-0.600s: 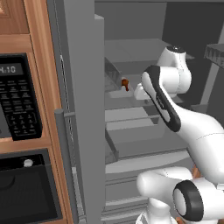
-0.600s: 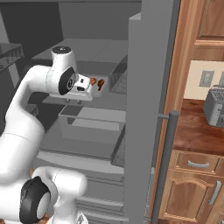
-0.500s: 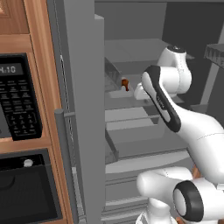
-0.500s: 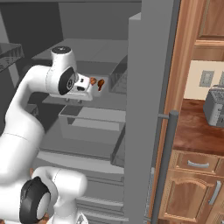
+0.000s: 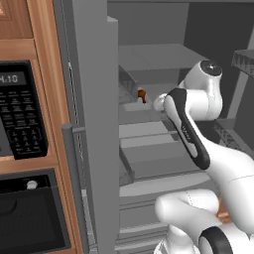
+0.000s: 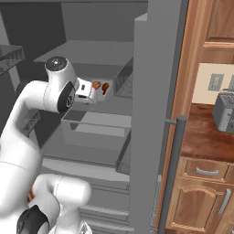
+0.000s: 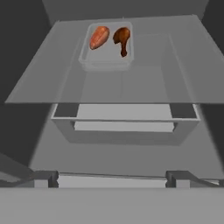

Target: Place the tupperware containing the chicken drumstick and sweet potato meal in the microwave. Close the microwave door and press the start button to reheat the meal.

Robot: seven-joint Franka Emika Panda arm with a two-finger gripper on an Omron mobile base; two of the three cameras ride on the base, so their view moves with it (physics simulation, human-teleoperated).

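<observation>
The tupperware (image 7: 106,56), a shallow pale tray, sits on a glass shelf inside the open fridge. It holds an orange sweet potato piece (image 7: 99,37) and a brown drumstick (image 7: 122,40). My gripper (image 7: 113,179) hangs in front of and above it, open, with its fingertips (image 7: 46,178) wide apart and nothing between them. From the right base view the gripper (image 6: 87,91) stops just short of the food (image 6: 100,86). The tupperware (image 5: 136,105) lies beyond my hand in the left base view. The microwave (image 5: 20,114) is set in the wood cabinet at far left, keypad and display showing; its door is cut off by the frame edge.
The tall grey fridge door (image 5: 94,129) stands open between the fridge shelves and the microwave. A black oven (image 5: 30,218) sits below the microwave. Drawers (image 7: 124,118) lie under the glass shelf. A second fridge door (image 6: 155,114) with a bar handle (image 6: 172,173) and a toaster (image 6: 224,112) are at right.
</observation>
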